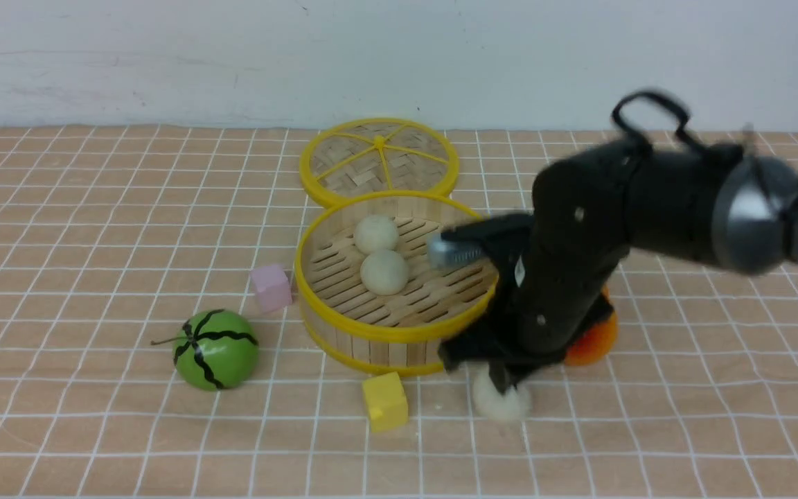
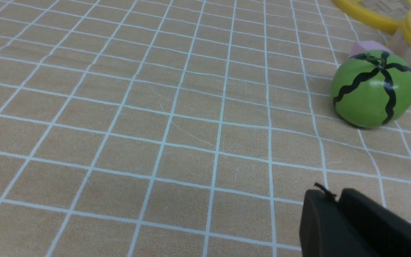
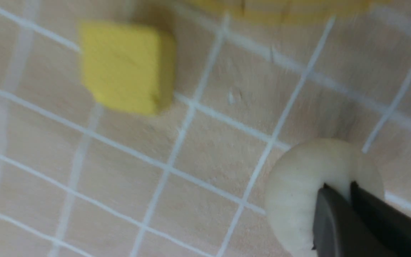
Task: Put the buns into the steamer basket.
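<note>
Two buns (image 1: pixel 376 234) (image 1: pixel 384 272) lay in the basket (image 1: pixel 385 326) beside the right tool (image 3: pixel 348 200), which pinched shut into the third, round bun (image 3: pixel 305 185); left tool (image 2: pixel 337 210) shut, empty.

This looks like a robot test bench or lab, though the plain backdrop leaves that partly a guess. A tablecloth (image 1: pixel 94 229) printed with a tan tile grid covers the surface, ending at a bare whitish wall (image 1: pixel 233 55). Props are toys, not real food: a green striped melon ball (image 1: pixel 217 348), a pink cube (image 1: pixel 271 287), a yellow cube (image 1: pixel 385 401) just beside the right gripper (image 1: pixel 503 391), whose jaws pinch a dough-like bun (image 3: pixel 309 185).
</note>
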{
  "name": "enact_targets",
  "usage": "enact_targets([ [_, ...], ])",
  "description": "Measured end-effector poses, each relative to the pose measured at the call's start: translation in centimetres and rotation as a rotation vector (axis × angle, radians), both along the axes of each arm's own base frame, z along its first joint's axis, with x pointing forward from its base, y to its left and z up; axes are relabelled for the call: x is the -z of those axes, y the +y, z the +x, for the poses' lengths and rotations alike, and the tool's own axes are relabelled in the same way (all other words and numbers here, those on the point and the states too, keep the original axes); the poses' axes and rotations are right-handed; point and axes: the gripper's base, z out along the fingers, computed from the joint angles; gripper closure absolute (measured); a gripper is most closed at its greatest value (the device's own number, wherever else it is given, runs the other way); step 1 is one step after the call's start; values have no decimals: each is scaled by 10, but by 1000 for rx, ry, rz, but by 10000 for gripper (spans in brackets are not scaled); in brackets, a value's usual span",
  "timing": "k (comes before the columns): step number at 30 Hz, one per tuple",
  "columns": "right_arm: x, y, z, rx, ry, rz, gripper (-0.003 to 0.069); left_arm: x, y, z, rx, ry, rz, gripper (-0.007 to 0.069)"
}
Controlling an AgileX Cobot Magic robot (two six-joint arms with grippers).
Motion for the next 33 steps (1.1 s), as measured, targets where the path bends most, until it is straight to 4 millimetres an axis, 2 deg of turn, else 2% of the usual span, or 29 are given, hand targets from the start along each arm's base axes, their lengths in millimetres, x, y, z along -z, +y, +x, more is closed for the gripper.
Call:
enact_targets([
  [1, -14, 1, 3, -2, -39, 18, 658, 0, 0, 0, 0, 0, 0, 564],
  [2, -14, 1, 3, -2, -40, 19, 658, 0, 0, 0, 0, 0, 0, 564],
  [5, -58, 6, 19, -12, -237, 71, 658, 0, 0, 0, 0, 0, 0, 564],
  [7, -70, 8, 29, -17, -355, 89, 658, 0, 0, 0, 0, 0, 0, 564],
  [8, -71, 8, 30, -17, -366, 91, 658, 0, 0, 0, 0, 0, 0, 564],
  [9, -72, 8, 41, -11, -435, 110, 657, 0, 0, 0, 0, 0, 0, 564],
  [12, -64, 6, 55, 9, -481, 127, 657, 0, 0, 0, 0, 0, 0, 564],
  [13, -49, 4, 66, 28, -475, 124, 657, 0, 0, 0, 0, 0, 0, 561],
  [14, -47, 5, 67, 27, -470, 121, 657, 0, 0, 0, 0, 0, 0, 561],
  [16, -14, 1, 85, 52, -433, 97, 652, 0, 0, 0, 0, 0, 0, 558],
  [19, 18, -1, 98, 104, -384, 94, 632, 0, 0, 0, 0, 0, 0, 554],
  [22, 33, -1, 102, 158, -343, 105, 596, 0, 0, 0, 0, 0, 0, 552],
  [25, 37, -1, 102, 183, -330, 114, 535, 0, 0, 0, 0, 0, 0, 550],
  [27, 35, -1, 102, 192, -328, 117, 446, 0, 0, 0, 0, 0, 0, 548],
  [28, 35, -1, 102, 192, -325, 116, 438, 0, 0, 0, 0, 0, 0, 547],
  [29, 32, -1, 100, 201, -318, 121, 370, 0, 0, 0, 0, 0, 0, 545],
  [30, 31, -2, 99, 201, -317, 122, 362, 0, 0, 0, 0, 0, 0, 544],
  [31, 24, -2, 96, 211, -307, 133, 296, 0, 0, 0, 0, 0, 0, 543],
  [33, 7, -5, 90, 221, -299, 148, 227, 0, 0, 0, 0, 0, 0, 541],
])
